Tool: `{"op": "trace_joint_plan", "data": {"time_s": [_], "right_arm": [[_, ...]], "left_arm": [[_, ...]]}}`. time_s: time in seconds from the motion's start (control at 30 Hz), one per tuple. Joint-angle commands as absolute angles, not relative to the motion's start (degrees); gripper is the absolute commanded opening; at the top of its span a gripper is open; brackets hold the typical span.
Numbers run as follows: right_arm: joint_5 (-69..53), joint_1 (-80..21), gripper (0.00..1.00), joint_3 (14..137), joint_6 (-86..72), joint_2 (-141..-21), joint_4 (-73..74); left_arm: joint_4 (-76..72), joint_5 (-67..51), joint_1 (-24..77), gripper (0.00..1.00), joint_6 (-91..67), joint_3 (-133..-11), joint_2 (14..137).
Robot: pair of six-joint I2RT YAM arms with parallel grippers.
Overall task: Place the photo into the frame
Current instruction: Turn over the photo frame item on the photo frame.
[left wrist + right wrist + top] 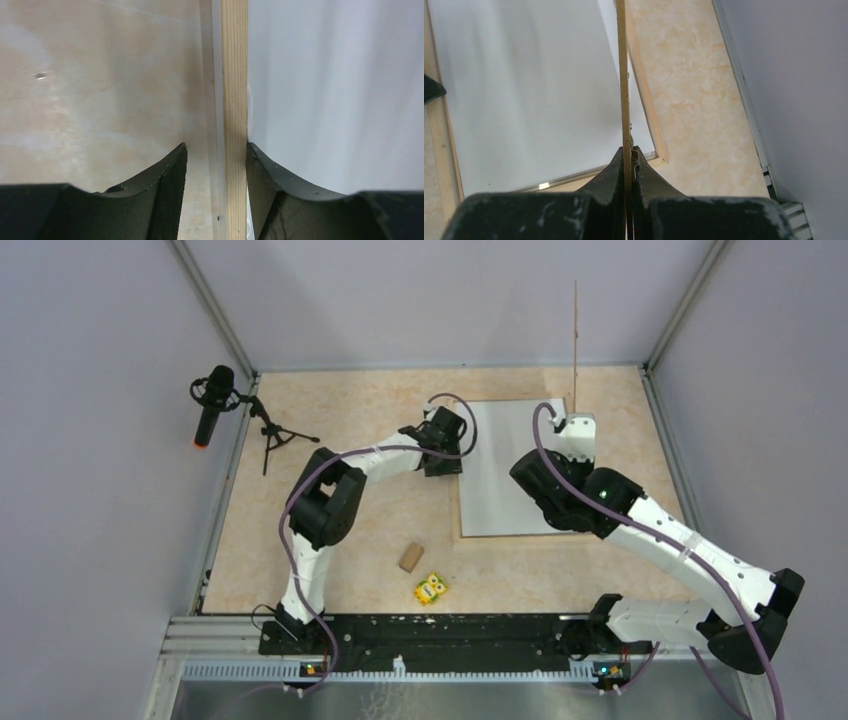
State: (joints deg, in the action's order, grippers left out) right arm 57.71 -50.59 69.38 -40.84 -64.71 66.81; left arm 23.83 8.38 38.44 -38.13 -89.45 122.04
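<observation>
The frame [510,537] of pale wood strips lies flat on the table, with a plain white sheet [510,470] filling it. No dark print shows, so I cannot tell whether the sheet is the photo face down. My left gripper [444,465] is open astride the frame's left strip [234,100]; its right finger touches the strip and its left finger stands apart [216,150]. My right gripper [577,422] is shut on a thin brown board [575,340], held upright on edge over the frame's far right corner. In the right wrist view the board [624,75] rises from the shut gripper [630,152] above the white sheet [524,90].
A microphone on a small tripod [212,400] stands at the far left. A small brown block [411,557] and a yellow-green toy [431,588] lie near the front, left of the frame. Grey walls enclose the table on three sides.
</observation>
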Motion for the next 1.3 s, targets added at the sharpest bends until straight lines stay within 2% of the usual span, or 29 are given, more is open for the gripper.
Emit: {"op": "trace_joint_plan", "data": {"time_s": [0.0, 0.3, 0.5, 0.63, 0.97, 1.27], "right_arm": [[52.1, -49.1, 0.00, 66.1, -37.3, -63.3, 64.2], [48.8, -49.5, 0.00, 65.2, -33.9, -67.1, 61.8], [49.8, -52.5, 0.00, 67.4, -34.1, -69.6, 63.1], [52.0, -54.3, 0.00, 69.9, -36.6, -73.6, 67.3], [58.4, -61.4, 0.00, 82.6, -47.2, -85.3, 85.7], [53.5, -62.7, 0.00, 84.1, -48.0, -84.6, 86.0]], "left_arm": [[35.6, 15.2, 34.1, 0.52, -36.6, -82.6, 122.6], [31.9, 3.2, 30.3, 0.57, -36.7, -78.7, 117.5], [31.4, -6.0, 28.0, 0.77, -33.8, -79.4, 110.5], [32.2, -9.4, 27.2, 0.84, -30.5, -81.4, 105.9], [32.2, -19.0, 21.7, 0.87, -24.8, -84.5, 101.8], [29.7, -21.6, 19.8, 0.88, -23.1, -80.4, 100.6]]}}
